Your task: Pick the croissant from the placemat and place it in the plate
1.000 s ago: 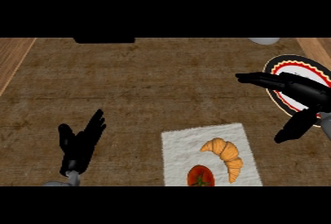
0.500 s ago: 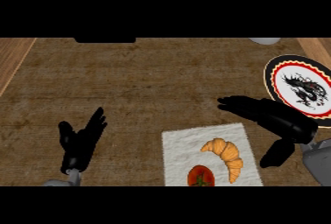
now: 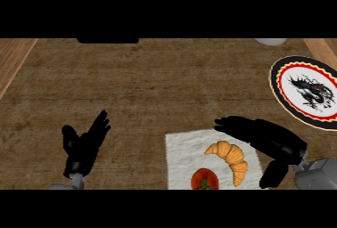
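Note:
A golden croissant (image 3: 230, 159) lies on the white placemat (image 3: 186, 152) near the view's lower edge, just right of the mat's middle. My right hand (image 3: 269, 140) hovers open right beside it on the right, fingers stretched left past the croissant's top end, thumb pointing down. Nothing is in that hand. The plate (image 3: 308, 91), white with a red and black rim and a dark dragon picture, sits at the right edge, up and right of the mat. At the lower left my left hand (image 3: 82, 147) rests open, fingers up.
A red tomato (image 3: 204, 180) lies on the placemat's near edge, just left of the croissant's lower end. A black object (image 3: 108, 40) and a pale round thing (image 3: 270, 41) sit at the counter's far edge. Light wooden strips (image 3: 14, 55) border the counter's sides.
My right hand has moved down and left from over the plate to the croissant's right side, uncovering the plate. The left hand, croissant and tomato have stayed put.

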You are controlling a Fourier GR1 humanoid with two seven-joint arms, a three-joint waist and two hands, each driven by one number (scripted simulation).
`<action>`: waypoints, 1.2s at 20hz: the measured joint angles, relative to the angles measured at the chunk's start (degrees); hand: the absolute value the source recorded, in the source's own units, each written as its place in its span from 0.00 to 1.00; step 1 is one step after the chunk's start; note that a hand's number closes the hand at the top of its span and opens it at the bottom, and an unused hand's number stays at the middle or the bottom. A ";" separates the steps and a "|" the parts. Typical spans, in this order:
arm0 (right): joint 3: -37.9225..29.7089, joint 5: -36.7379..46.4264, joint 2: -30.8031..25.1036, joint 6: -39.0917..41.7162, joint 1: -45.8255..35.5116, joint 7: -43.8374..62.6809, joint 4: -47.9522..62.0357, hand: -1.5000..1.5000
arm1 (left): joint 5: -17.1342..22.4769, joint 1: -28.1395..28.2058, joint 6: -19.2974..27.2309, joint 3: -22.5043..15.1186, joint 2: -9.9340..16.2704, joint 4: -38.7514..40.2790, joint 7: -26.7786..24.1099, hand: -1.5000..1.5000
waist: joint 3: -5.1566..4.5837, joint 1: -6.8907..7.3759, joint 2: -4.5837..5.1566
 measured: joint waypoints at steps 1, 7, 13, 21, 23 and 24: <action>0.20 1.24 0.94 -0.15 0.53 -0.03 0.14 0.00 | -0.03 0.40 -0.35 0.25 0.24 -0.98 0.58 0.50 | 0.00 0.02 0.00; -0.03 8.29 4.31 -1.52 3.28 -0.60 -0.03 0.00 | -1.39 0.60 -1.43 1.34 -0.47 -1.02 0.90 0.50 | 0.01 0.02 0.01; -0.82 15.17 6.70 -4.23 4.15 -1.35 2.43 0.00 | -2.15 1.39 -2.48 2.28 -1.16 -1.15 0.95 0.50 | 0.00 0.06 0.02; -0.84 22.05 11.69 -4.58 3.95 -2.33 6.76 0.00 | -2.92 1.25 -3.49 4.02 -1.74 -3.87 3.80 0.50 | 0.01 0.12 0.02; -0.97 23.80 12.68 -5.23 3.47 -3.35 9.09 0.00 | -3.50 0.44 -3.58 4.20 -2.40 -2.91 3.73 0.50 | 0.01 0.11 0.03; -1.08 24.68 12.91 -5.34 3.22 -3.92 9.97 1.00 | -3.53 0.30 -4.04 4.60 -2.38 -2.39 3.39 0.50 | 0.01 0.11 0.04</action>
